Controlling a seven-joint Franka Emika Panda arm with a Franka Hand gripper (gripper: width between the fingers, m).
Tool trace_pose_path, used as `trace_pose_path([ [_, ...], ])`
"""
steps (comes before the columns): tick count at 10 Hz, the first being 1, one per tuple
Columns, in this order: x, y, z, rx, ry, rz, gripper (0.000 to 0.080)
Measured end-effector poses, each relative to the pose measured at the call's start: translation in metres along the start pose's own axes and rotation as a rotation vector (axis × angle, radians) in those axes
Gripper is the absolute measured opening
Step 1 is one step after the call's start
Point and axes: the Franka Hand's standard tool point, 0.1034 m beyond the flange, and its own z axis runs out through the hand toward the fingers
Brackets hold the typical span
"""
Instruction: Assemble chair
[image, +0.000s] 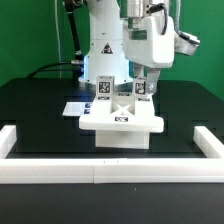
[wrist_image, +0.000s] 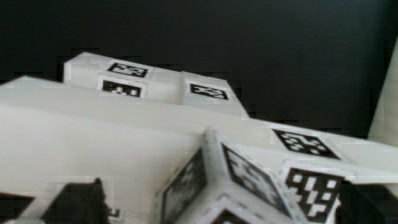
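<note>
Chair assembly (image: 121, 122) is sitting mid-surface (image: 40, 110): flat slab carrying two upright tagged posts (image: 103, 88). End effector (image: 141, 80) is hovering at the slab's 1 o'clock over the right-hand post, jaws spread, gripping nothing. White border rails (image: 100, 173) are framing the 6 o'clock edge.

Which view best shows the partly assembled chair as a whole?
The exterior view: the chair shows whole, flat slab with two tagged uprights on it. The wrist view shows only close, blurry tagged blocks of it, cut off at the edges.
</note>
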Motion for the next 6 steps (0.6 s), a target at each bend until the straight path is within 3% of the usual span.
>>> trace_pose_path([
  [6, 0.0000, 0.0000, 0.0000, -0.001, 0.001, -0.402, 0.0649],
])
